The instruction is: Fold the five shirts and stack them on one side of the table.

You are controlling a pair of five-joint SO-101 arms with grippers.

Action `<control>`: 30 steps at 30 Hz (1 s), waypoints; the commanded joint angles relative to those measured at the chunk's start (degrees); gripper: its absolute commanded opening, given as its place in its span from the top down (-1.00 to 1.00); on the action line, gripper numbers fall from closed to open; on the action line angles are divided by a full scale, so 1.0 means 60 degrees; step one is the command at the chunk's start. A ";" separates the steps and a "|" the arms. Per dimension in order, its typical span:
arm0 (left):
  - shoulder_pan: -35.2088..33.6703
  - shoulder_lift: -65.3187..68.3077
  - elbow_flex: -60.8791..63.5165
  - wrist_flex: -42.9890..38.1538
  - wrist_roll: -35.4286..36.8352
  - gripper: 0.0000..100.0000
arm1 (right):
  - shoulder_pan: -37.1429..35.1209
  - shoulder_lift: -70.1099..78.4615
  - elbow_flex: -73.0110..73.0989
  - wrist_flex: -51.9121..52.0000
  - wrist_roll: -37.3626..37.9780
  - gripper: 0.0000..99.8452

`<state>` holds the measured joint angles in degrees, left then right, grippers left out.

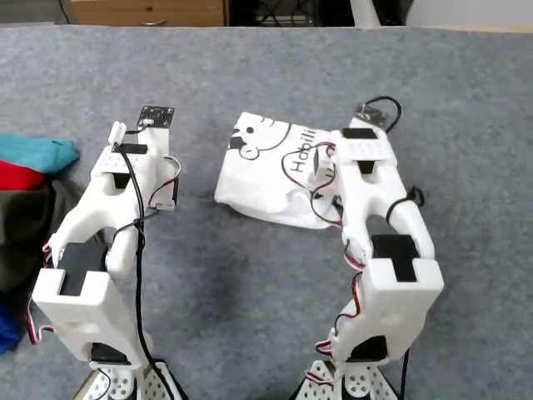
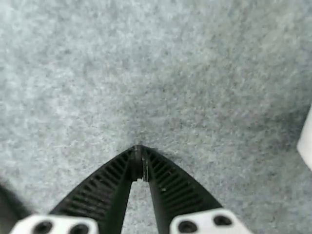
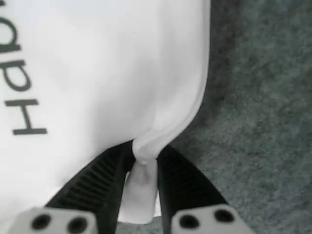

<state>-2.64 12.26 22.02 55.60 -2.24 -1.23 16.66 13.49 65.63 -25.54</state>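
A white shirt (image 1: 271,171) with black print lies partly folded on the grey table, between the two arms. My right gripper (image 3: 145,157) is shut on the white shirt (image 3: 97,73), pinching a fold of its hem just above the felt. In the high view the right arm (image 1: 366,167) covers the shirt's right part. My left gripper (image 2: 139,158) is shut with nothing in it, its tips touching over bare grey felt to the left of the shirt. A corner of the white shirt (image 2: 307,139) shows beside it.
A pile of unfolded shirts lies at the table's left edge: teal (image 1: 37,152), red (image 1: 18,175), a dark one (image 1: 25,229) and a blue bit (image 1: 7,329). Wooden furniture (image 1: 150,12) stands beyond the far edge. Grey felt (image 1: 250,283) lies open between the arm bases.
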 commanded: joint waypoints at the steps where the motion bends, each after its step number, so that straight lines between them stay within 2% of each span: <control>1: -0.0125 -0.0205 0.0139 -0.0015 -0.0103 0.94 | 0.0322 -0.0755 -0.0725 -0.0147 0.1216 0.97; 10: -0.0139 -0.0205 0.0139 -0.0015 -0.0103 0.94 | 0.3238 -0.0330 -0.2967 -0.0117 0.5026 0.97; 16: -0.0139 -0.0205 0.0139 -0.0015 -0.0103 0.94 | 0.4571 0.0637 -0.3861 -0.0044 0.6081 0.97; 19: -0.0139 -0.0205 0.0139 -0.0015 -0.0103 0.94 | 0.4557 0.0842 -0.3875 0.0029 0.6183 0.97; 25: -0.0139 -0.0205 0.0139 -0.0015 -0.0103 0.94 | 0.3707 0.0799 -0.3919 0.0059 0.6154 0.97; 30: -0.0139 -0.0220 0.0139 -0.0029 -0.0044 0.94 | 0.2564 0.0212 -0.4608 0.0689 0.5392 0.97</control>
<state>-2.64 12.26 22.02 55.60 -2.24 18.90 22.20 -8.84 67.38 9.01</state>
